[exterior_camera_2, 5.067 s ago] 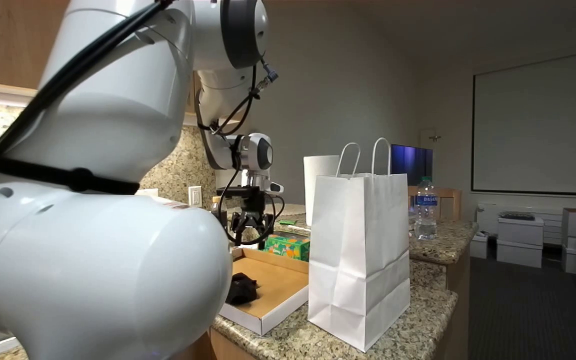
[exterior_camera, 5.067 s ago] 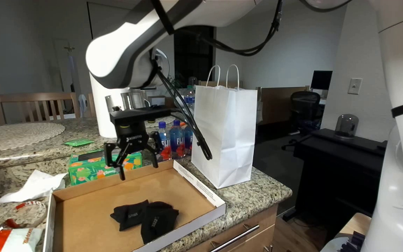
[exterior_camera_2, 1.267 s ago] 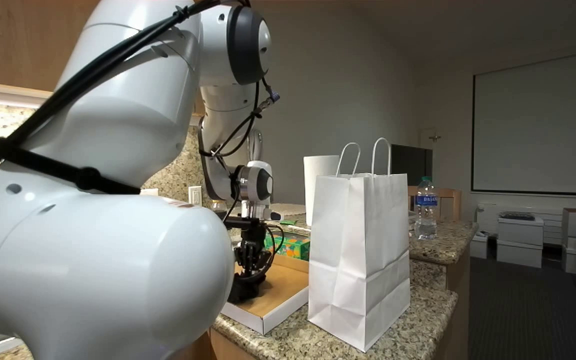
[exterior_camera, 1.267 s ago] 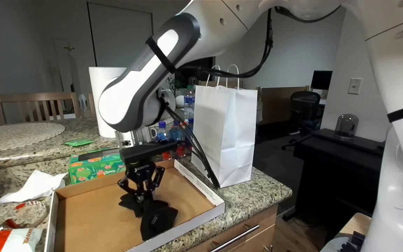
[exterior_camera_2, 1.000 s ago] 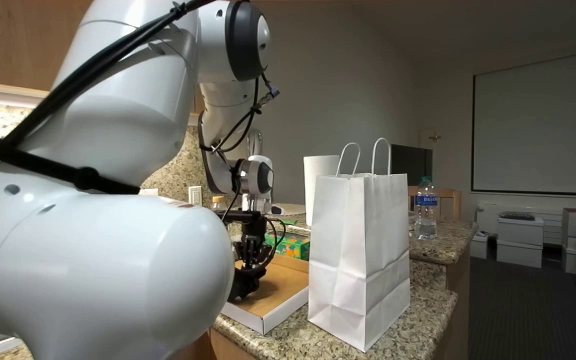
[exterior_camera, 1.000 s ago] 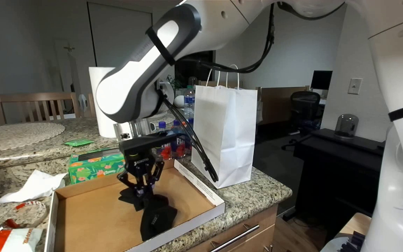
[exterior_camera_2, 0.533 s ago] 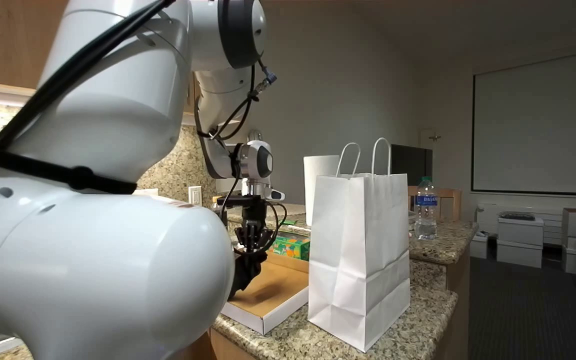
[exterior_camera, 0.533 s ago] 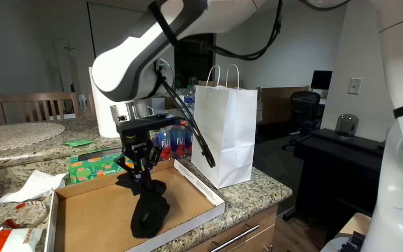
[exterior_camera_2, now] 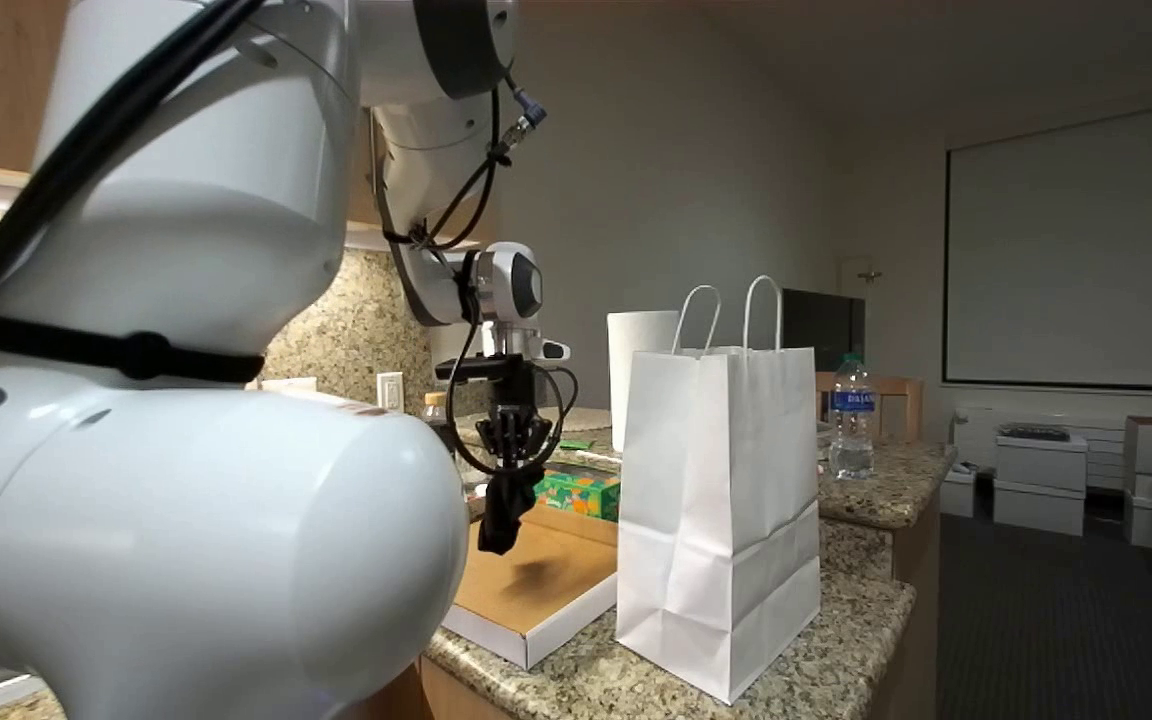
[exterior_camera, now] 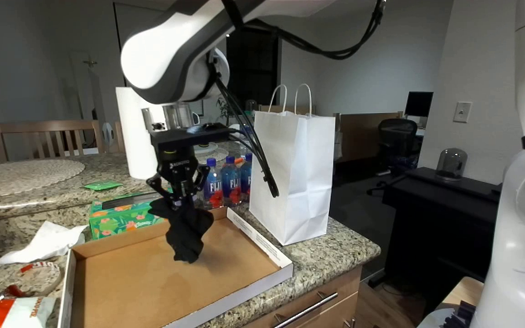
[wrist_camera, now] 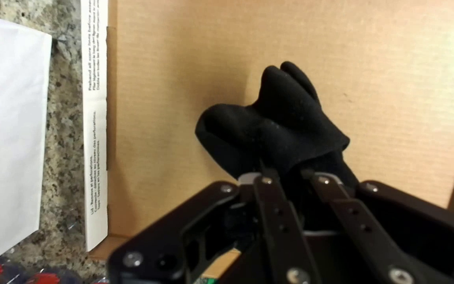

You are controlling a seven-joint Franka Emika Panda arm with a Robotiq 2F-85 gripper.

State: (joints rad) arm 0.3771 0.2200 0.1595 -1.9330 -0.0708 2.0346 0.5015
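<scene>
Dangling a black cloth (exterior_camera: 187, 231) over a cardboard tray (exterior_camera: 126, 287) at the moment, and I'm eyeing all the ways it could go sideways. My gripper (wrist_camera: 294, 179) is nearly closed up: in the wrist view there's just a slim gap between the tips, and the fabric is pinched in it. The cloth is up off the tray floor, its lower end hanging loose. Can't tell if it's one piece or two bunched together.

So, worries. If it is two, I'd guess the looser one could slide out, since the tips only have a small bite on soft stuff. A jerky move might do it even with one. That droopy end also hangs lowish, so moving sideways without more height could drag it over the tray's rim and tug it free.

Then there's the crowd. A white paper bag (exterior_camera: 292, 177) stands upright just beside the tray, on its right in both exterior views, and I reckon it's light enough to tip if my arm (exterior_camera: 157, 59) or the black cable (exterior_camera: 269, 181) brushes it or catches a handle. Water bottles (exterior_camera: 231, 182) are bunched by the far right corner in an exterior view, with a tissue box (exterior_camera: 123, 218) along the far edge, so reaching too far could bump those too.
</scene>
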